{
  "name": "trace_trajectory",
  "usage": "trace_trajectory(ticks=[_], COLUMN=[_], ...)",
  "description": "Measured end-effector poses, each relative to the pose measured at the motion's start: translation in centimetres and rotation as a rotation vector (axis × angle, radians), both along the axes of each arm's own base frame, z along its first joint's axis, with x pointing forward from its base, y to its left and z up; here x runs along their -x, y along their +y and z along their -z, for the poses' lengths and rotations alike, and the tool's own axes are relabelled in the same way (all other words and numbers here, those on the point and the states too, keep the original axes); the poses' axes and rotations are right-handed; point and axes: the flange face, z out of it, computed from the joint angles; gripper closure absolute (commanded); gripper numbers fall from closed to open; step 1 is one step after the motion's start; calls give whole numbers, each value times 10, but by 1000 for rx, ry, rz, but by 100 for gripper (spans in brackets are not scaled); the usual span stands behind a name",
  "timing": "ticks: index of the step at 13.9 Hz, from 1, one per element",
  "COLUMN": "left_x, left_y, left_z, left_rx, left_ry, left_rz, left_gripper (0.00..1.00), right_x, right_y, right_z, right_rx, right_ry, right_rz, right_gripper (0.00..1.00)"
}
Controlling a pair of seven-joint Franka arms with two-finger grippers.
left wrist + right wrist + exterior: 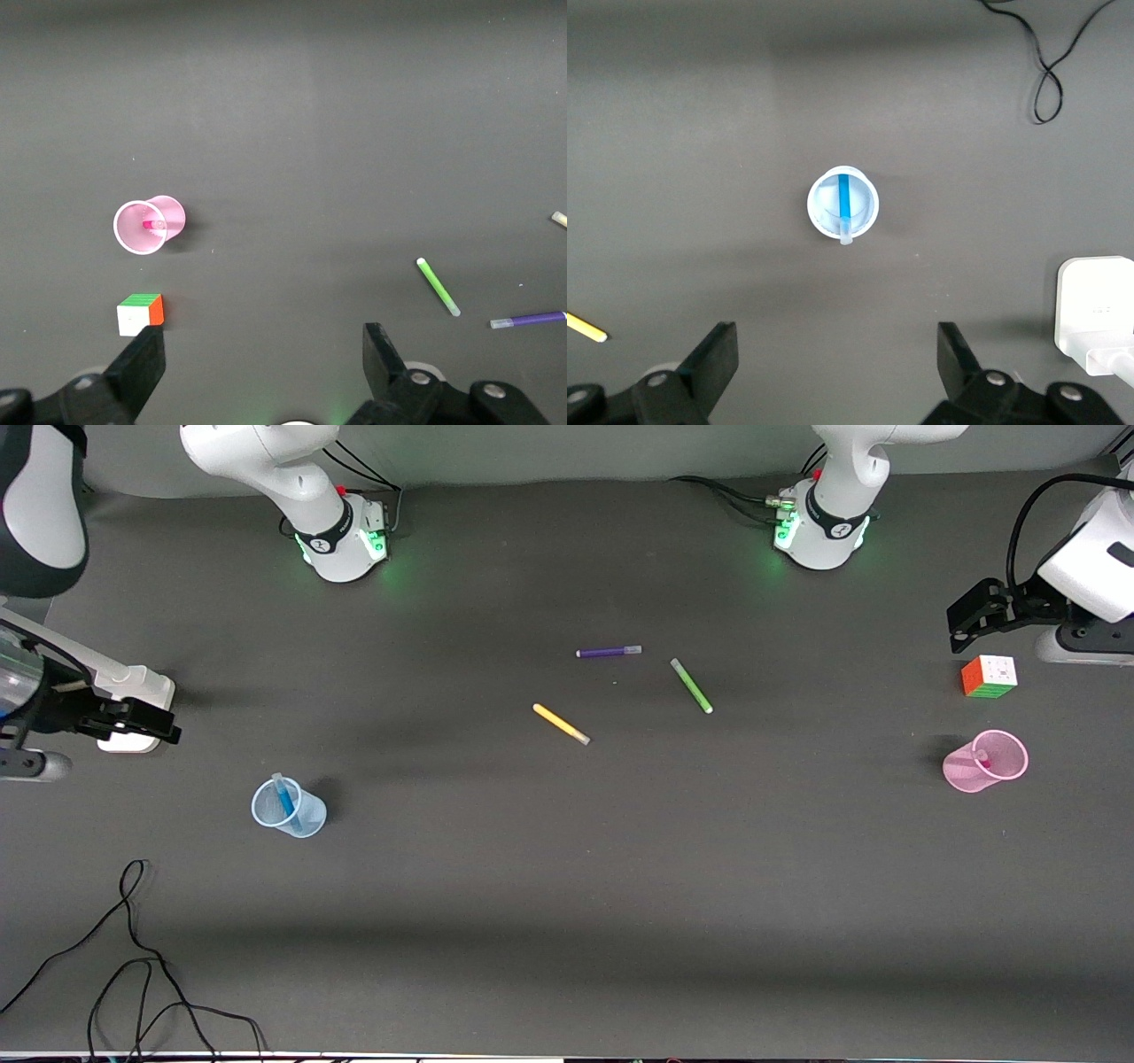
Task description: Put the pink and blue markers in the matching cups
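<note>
the right gripper is seen at the right arm's end of the table, raised above a white power adapter, with its fingers spread wide and nothing held between them. nearer to the front camera, the blue cup is stood upright with the blue marker leaned inside it, cap end poking over the rim. a black cable is looped at the table's near edge. toward the middle, a yellow pen, a purple pen and a green pen are laid flat, apart from one another. at the left arm's end, the pink cup is stood with the pink marker inside it, and a colour cube is set beside it, farther from the front camera. the left gripper is held in the air over the table next to the cube, jaws wide apart and empty.
</note>
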Motion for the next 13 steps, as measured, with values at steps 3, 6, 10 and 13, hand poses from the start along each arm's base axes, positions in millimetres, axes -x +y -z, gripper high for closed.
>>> trace_trajectory(ticks=[3, 6, 10, 13], left_x=[1, 1, 2, 2], left_y=[0, 0, 0, 0], left_z=[-2, -7, -9, -13], left_rx=[0, 1, 2, 2], left_ry=[1, -8, -10, -12], left_rz=[0, 0, 0, -1], left_gripper=[1, 1, 1, 1], right_x=[12, 19, 19, 21], right_y=[-22, -29, -24, -24], right_z=[-16, -27, -26, -24], right_rx=[-17, -20, -8, -4], right_ry=[-27, -45, -39, -29], right_rz=[30, 40, 24, 21], right_gripper=[0, 0, 0, 0])
